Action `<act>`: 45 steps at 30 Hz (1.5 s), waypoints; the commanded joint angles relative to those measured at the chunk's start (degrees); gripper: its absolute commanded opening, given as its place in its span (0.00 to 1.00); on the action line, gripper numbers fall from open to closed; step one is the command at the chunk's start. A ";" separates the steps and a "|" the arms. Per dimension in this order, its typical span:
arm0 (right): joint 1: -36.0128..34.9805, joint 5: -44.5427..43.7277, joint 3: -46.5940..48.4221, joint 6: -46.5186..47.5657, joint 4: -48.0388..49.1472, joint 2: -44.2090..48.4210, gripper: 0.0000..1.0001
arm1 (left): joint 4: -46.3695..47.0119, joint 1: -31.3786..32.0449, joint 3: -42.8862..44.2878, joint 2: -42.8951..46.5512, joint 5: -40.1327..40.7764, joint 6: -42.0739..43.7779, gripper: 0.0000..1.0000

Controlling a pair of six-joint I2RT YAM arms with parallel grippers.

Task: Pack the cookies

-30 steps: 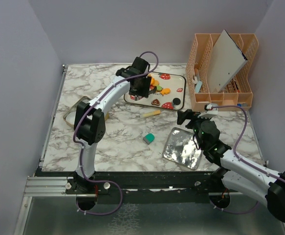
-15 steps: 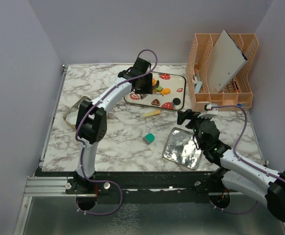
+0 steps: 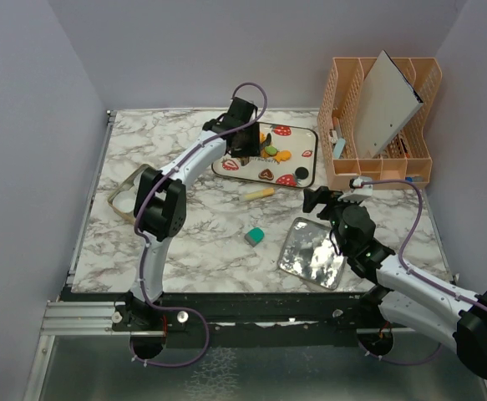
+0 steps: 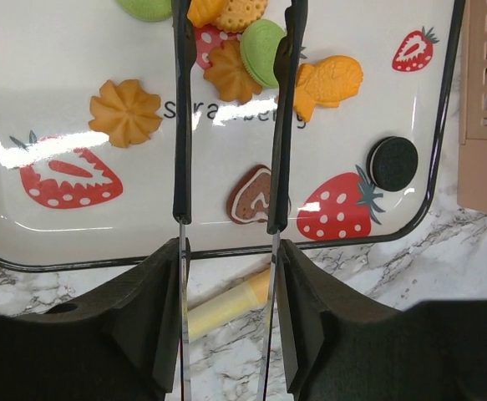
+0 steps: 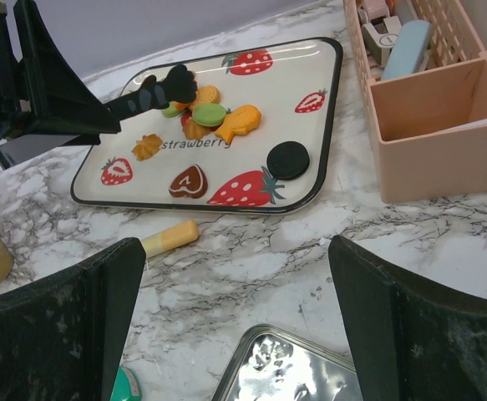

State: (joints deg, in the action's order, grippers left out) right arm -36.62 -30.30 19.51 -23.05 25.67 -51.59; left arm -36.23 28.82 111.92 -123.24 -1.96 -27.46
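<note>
Seen from above, a strawberry-print tray (image 4: 43,50) lies toward 12 o'clock on the marble table (image 3: 201,234), its long side running roughly 9 to 3. The cookies (image 5: 218,117) lie flat on it, most of them clustered near its middle. A black round cookie (image 3: 301,175) sits apart at the tray's 4 o'clock corner. In the left wrist view, a fish-shaped orange cookie (image 4: 331,83) has its long axis from 8 to 2 o'clock. The left gripper (image 3: 250,149) hangs over the cluster, fingers half spread around it; they pinch no cookie. The right gripper (image 3: 321,199), fingers spread wide, hovers at the 12 o'clock edge of a metal tin (image 3: 311,253).
</note>
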 commanded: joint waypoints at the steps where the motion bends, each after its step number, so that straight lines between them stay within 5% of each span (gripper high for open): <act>1: 0.23 -1.53 -1.01 0.31 1.17 0.03 1.00 | 0.11 -0.75 2.78 -2.16 1.42 -0.32 0.49; 24: 0.23 -1.69 -1.08 0.33 1.40 -0.49 1.00 | -0.25 -2.35 6.48 -7.34 -3.06 -0.61 0.45; 35: 0.23 -1.69 -1.13 0.30 1.40 -0.26 1.00 | 0.87 -2.31 1.88 -1.23 -3.59 -0.59 0.17; 45: 0.23 -1.34 -1.14 0.28 1.49 -0.47 1.00 | 3.65 -2.28 -10.14 12.32 -0.11 1.04 0.06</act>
State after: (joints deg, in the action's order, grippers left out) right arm -36.62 -30.41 19.31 -23.05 25.69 -51.75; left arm -35.68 26.59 105.01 -118.80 -4.23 -27.62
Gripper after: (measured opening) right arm 0.997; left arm 0.366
